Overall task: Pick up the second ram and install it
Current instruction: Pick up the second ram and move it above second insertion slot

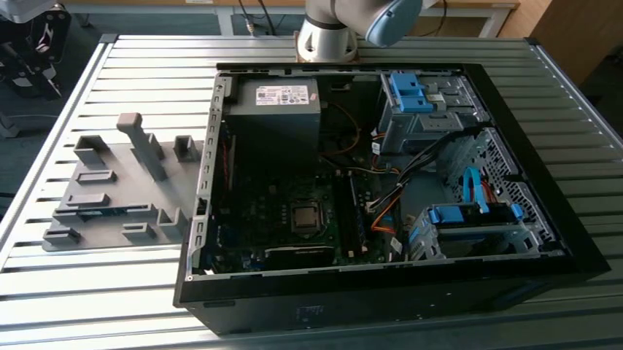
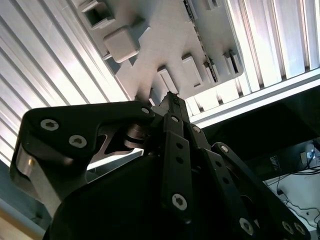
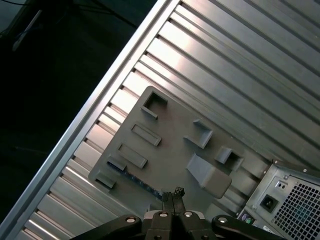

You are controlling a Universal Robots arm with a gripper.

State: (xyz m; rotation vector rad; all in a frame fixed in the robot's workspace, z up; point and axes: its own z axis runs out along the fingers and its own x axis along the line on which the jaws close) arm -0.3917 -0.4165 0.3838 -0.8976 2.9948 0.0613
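Note:
The second ram [image 1: 105, 212] is a thin dark blue-green stick standing on edge in a slot near the front of the grey holder plate [image 1: 127, 171], on the exterior view's left. In the first wrist view the ram [image 3: 141, 182] lies along the plate's edge, just ahead of my gripper [image 3: 173, 193]. The gripper hangs high above the plate, fingertips pressed together with nothing between them. In the second wrist view the gripper [image 2: 172, 96] is shut, its tip pointing at the holder plate [image 2: 165, 45].
An open black computer case [image 1: 389, 292] lies on the ribbed metal table [image 1: 146, 80], right of the holder plate, with the motherboard [image 1: 292, 219], power supply [image 1: 277, 98] and blue drive brackets [image 1: 467, 215] exposed. The arm's base [image 1: 326, 40] stands behind the case. The table edge [image 3: 95, 117] drops off beyond the plate.

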